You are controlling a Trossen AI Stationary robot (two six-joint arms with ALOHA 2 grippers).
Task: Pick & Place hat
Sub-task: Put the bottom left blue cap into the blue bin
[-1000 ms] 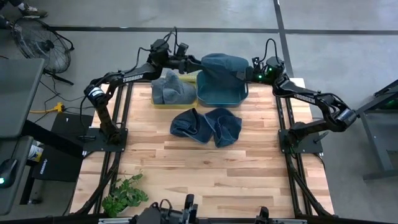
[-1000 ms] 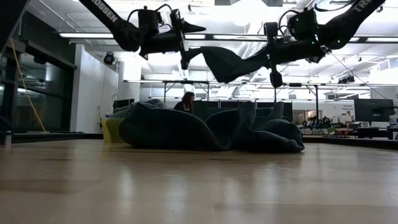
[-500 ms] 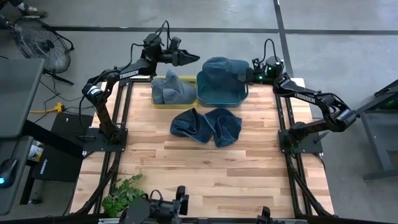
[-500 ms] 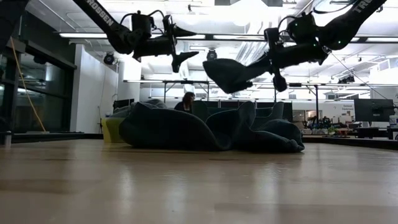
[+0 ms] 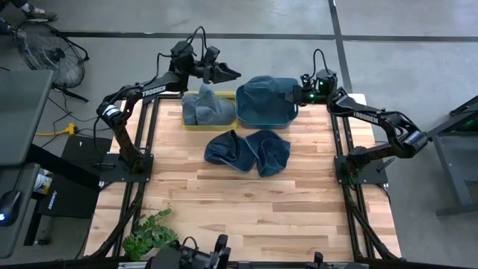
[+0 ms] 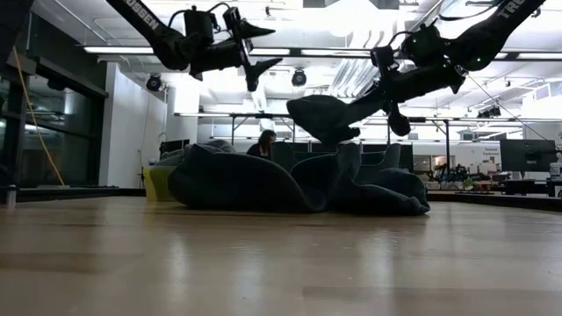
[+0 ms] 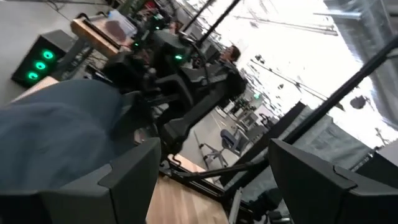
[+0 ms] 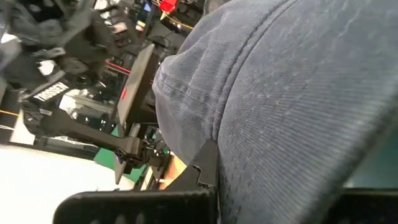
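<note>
A blue denim hat (image 5: 265,84) hangs from my right gripper (image 5: 293,93) above the teal bin (image 5: 263,118) at the table's far edge. In the low view the hat (image 6: 323,117) droops leftward from that gripper (image 6: 373,88). My left gripper (image 5: 228,72) is open and empty, in the air left of the hat, over the far right corner of the yellow bin (image 5: 196,125). Another blue hat (image 5: 205,107) lies in the yellow bin. Two more hats (image 5: 246,152) lie crumpled on the table's middle. My right gripper pinches the hat's right-hand end (image 5: 286,91) between its two fingers. It comes from the table's right, slanting down. The cloth (image 8: 267,118) fills about the right half of its wrist view and hides the contact. The hat sags down and left over the teal bin; whether it touches the bin I cannot tell.
The two bins stand side by side at the far edge of the wooden table (image 5: 254,209). A potted plant (image 5: 149,235) stands at the near left corner. The near half of the table shows bare wood.
My left gripper was already open and has drawn back slightly. The hat still hangs from my right gripper alone. My right gripper has tipped downward, and the hat has sunk toward the teal bin.
</note>
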